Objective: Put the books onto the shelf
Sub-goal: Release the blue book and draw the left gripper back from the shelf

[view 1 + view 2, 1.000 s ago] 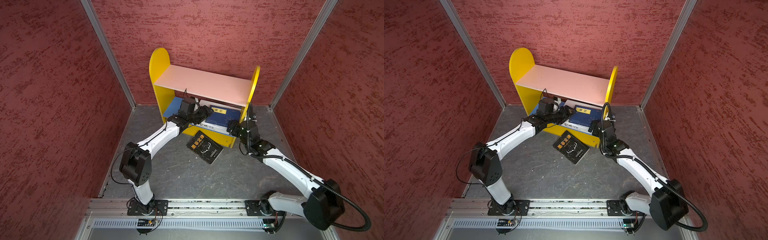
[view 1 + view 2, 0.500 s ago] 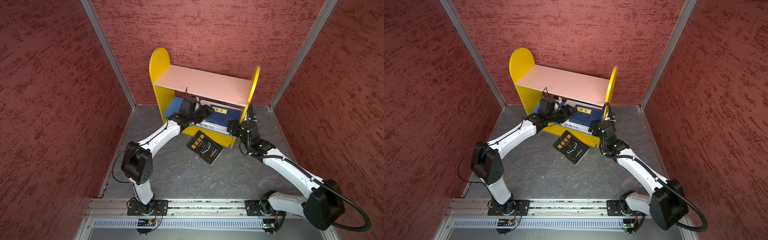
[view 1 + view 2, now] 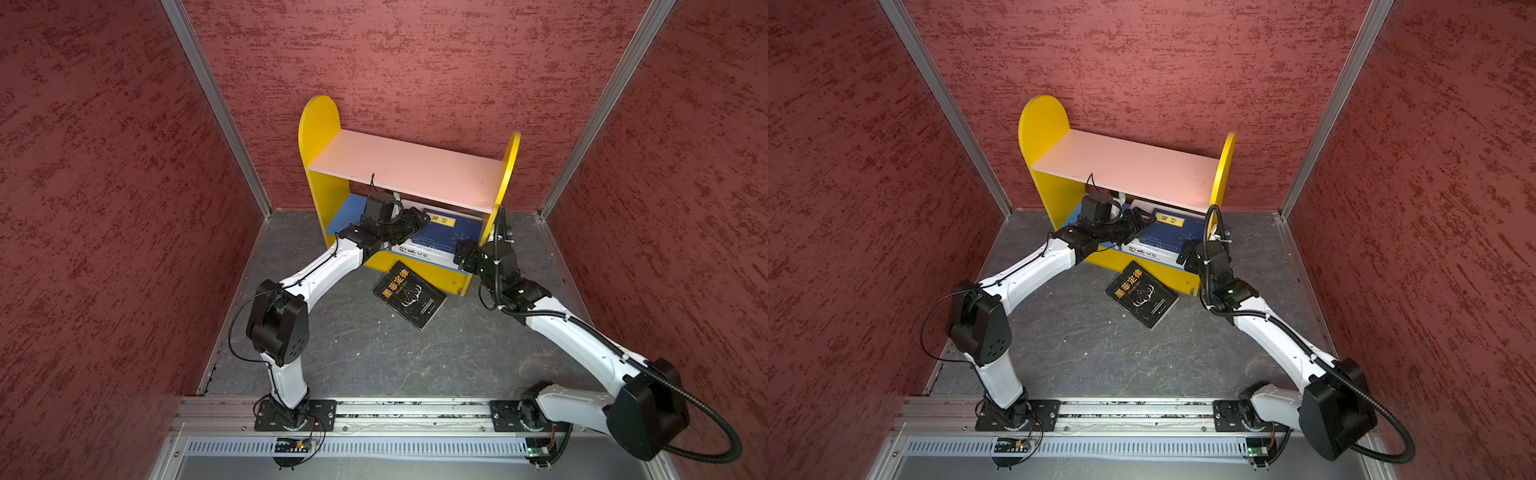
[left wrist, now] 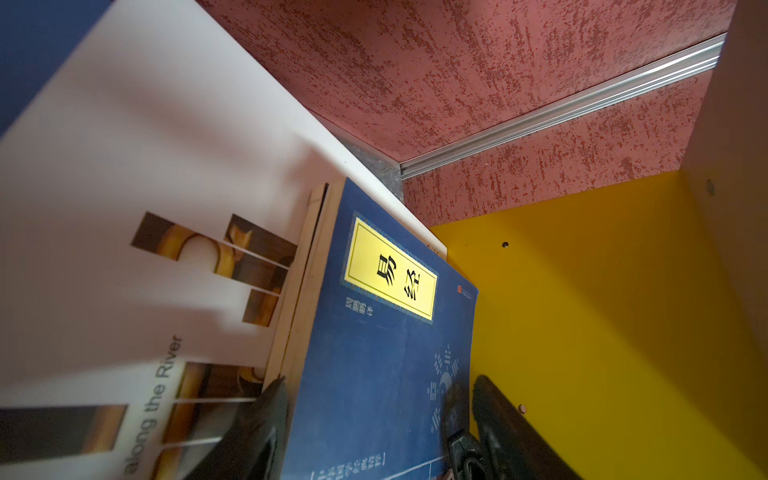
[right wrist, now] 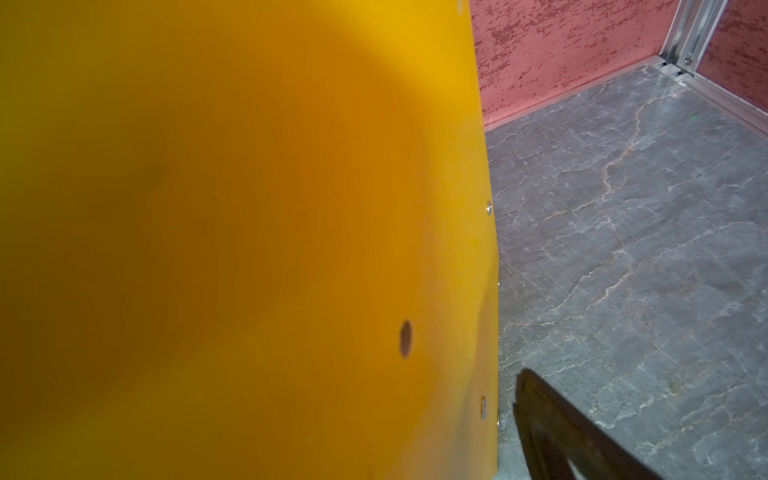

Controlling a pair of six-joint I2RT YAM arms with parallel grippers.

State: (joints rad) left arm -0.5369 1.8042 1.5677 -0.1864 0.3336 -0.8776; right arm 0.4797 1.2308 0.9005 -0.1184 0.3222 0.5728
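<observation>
**One black book (image 3: 409, 295) off shelf (image 3: 407, 166), on surface (image 3: 374, 353)**

Left hand (image 4: 378, 399) is at navy book (image 4: 374, 332) on lower board (image 3: 349, 212). Right hand (image 3: 464, 257) wide, empty, by right panel (image 3: 505, 174); black book lies diagonal just lower left of it, so likely its pick.

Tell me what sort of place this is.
Likely a robot test booth: red textured wall panels in aluminium frames, two white arms bolted to a metal rail, a small yellow-sided bookshelf.
</observation>
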